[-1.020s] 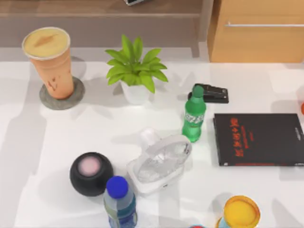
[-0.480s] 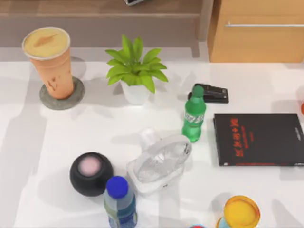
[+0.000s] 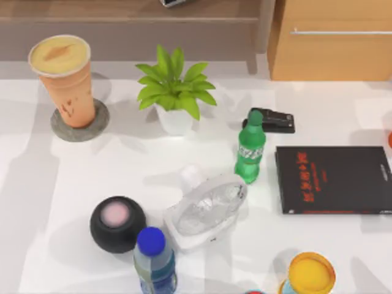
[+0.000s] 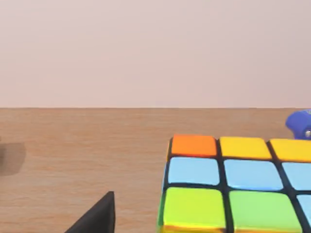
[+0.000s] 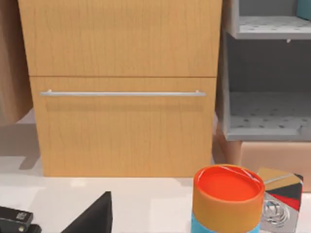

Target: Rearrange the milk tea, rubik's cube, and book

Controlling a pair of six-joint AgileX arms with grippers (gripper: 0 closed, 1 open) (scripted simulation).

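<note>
Top view: the milk tea (image 3: 63,79) stands upright on a round grey coaster (image 3: 79,122) at the far left of the white table (image 3: 122,165), with a potted green plant (image 3: 174,92) to its right. Near the middle a green bottle (image 3: 250,147) stands upright just beside a white desk fan (image 3: 206,208) that lies tilted, and a black stapler (image 3: 272,120) sits behind the bottle. The thin black book with red characters (image 3: 334,179) lies flat at the right side. Along the near edge are a black round speaker (image 3: 117,223), a blue-capped bottle (image 3: 154,260) touching or nearly touching it (hard to separate from above), and a yellow-topped round container (image 3: 311,274). In the left wrist view the rubik's cube (image 4: 238,187) rests close by on a wooden surface, orange, yellow, blue and green squares showing; a dark finger tip (image 4: 95,216) of the left gripper juts in beside it, apart from the cube, and I cannot tell how wide that gripper stands. The right wrist view faces a wooden drawer front (image 5: 121,87) with an orange-lidded can (image 5: 228,199) nearby; the right gripper's opening cannot be judged either.
</note>
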